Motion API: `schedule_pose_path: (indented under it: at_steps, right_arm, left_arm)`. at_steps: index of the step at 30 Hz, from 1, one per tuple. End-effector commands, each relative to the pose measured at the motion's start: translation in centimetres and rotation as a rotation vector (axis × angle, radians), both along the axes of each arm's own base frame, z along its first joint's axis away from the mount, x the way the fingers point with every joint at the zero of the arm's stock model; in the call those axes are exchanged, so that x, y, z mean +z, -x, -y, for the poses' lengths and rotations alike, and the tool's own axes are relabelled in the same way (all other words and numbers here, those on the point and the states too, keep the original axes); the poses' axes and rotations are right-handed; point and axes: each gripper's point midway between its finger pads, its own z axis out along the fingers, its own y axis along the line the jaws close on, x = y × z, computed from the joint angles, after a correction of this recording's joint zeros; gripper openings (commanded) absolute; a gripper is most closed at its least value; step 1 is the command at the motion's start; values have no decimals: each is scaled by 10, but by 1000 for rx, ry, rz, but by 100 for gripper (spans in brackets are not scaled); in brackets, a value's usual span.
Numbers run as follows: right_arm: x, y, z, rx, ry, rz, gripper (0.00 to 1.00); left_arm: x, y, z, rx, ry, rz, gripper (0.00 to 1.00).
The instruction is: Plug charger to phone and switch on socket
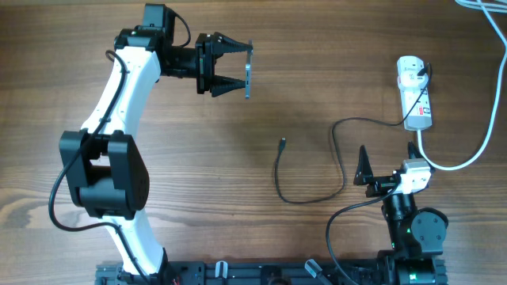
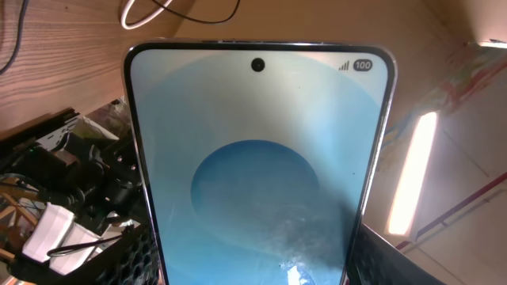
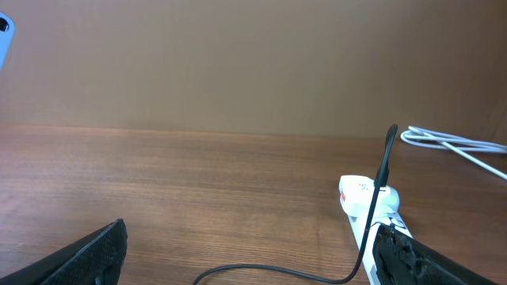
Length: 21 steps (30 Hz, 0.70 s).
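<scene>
L gripper (image 1: 238,70) grips phone (image 2: 257,158) on edge far-middle, R gripper (image 1: 366,175) wide and empty; plug-in step not begun, so next R likely needs charger tip (image 1: 282,143) to its left.

The left arm (image 1: 119,103) is bent at the elbow. The left gripper (image 1: 240,66) points sideways, its fingers clamped on the phone (image 1: 248,73). The right gripper (image 1: 387,158) sits well above the table with its fingers spread wide.
</scene>
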Motion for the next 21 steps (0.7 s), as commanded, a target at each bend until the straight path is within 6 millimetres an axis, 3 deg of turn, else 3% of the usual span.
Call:
schedule_pose_path:
  at_steps: [1,16,19,21]
  right_arm:
    - [1,0,1,-10,-14,6,100]
    - [3,0,1,-5,-25,10,100]
    - [5,4,-26,151,-265,-20,100]
    - [7,6,-33,190,-462,-51,100]
  left_arm:
    - [25,7,-2,-11,58,32,55]
    - [25,7,-2,-11,57,28,52]
    - [25,7,-2,-11,57,28,52]
    - [25,7,-2,-11,57,28,52]
